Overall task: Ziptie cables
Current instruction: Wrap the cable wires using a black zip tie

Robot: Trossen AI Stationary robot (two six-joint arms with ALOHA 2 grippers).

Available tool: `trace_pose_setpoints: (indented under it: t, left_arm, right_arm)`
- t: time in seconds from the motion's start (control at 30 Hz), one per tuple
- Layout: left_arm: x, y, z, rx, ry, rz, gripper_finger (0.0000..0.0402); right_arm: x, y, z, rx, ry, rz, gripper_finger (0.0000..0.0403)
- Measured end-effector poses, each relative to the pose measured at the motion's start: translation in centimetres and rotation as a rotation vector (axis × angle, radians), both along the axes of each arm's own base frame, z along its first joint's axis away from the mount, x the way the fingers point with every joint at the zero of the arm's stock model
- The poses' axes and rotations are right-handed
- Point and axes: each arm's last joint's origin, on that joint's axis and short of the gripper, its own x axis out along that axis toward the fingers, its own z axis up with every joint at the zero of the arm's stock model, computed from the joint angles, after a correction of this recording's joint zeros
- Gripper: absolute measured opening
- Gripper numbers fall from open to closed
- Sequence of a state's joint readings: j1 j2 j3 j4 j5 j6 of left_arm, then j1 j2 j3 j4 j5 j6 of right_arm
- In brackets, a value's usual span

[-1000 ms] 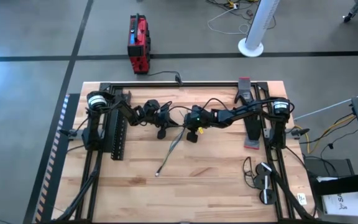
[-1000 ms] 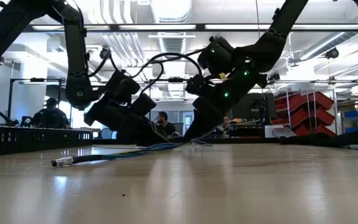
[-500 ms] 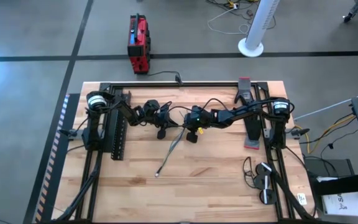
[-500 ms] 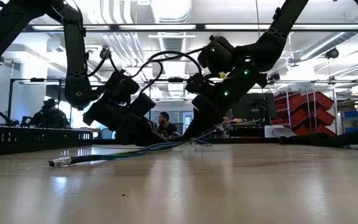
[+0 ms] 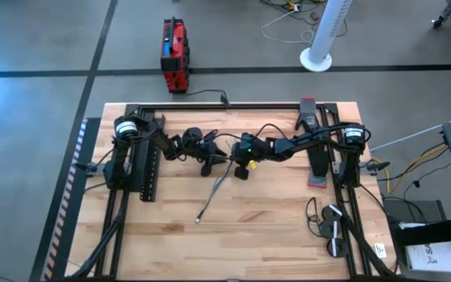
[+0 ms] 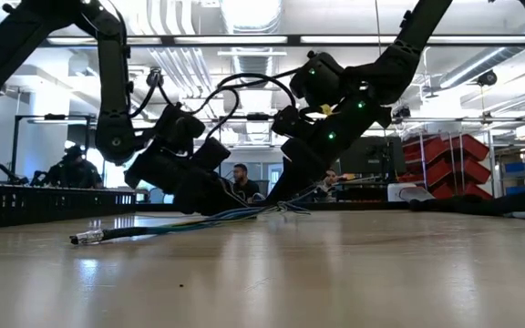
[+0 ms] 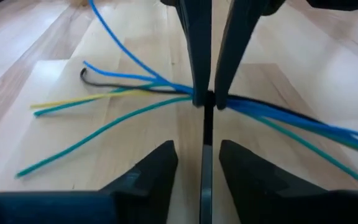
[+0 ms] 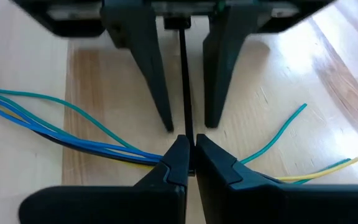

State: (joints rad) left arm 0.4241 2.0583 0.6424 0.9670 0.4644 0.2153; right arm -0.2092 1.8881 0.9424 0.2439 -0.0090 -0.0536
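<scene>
- The cables lie on the wooden bench, running from its middle, where both arms meet, out toward the near side; a small plug sits at the far loose end.
- In the low view the cables rest flat on the bench top, rising slightly where the two grippers meet.
- The left gripper faces the right one, its fingers spread with a clear gap, and a thin black strip runs straight between them.
- The right gripper has its fingers pinched on that black strip, right at the point where it crosses the cables.
- Blue, green and yellow wire ends fan out loose beyond the crossing point.
</scene>
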Motion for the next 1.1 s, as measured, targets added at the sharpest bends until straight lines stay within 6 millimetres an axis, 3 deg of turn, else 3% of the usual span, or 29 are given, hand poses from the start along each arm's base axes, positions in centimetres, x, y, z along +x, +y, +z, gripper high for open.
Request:
trace_pose_setpoints:
  t: [0.33, 0.5, 0.6, 1.1]
  left_arm:
    - [1.5, 0.0, 0.6, -0.072, -0.017, 0.006, 0.0098]
    - [1.5, -0.1, 0.5, -0.035, -0.018, -0.012, 0.0023]
    - [1.4, -0.1, 0.6, -0.054, -0.016, -0.012, 0.0006]
    - [-4.1, -1.0, -0.9, -0.049, 0.004, 0.044, 0.0001]
  right_arm:
    - [0.0, 0.0, 0.0, 0.003, 0.003, 0.001, 0.0002]
    - [0.0, 0.0, 0.0, 0.006, 0.003, -0.002, 0.0003]
    - [-0.1, 0.0, 0.0, 0.017, 0.005, -0.012, 0.0003]
    - [0.0, 0.0, 0.0, -0.053, 0.02, 0.082, 0.0002]
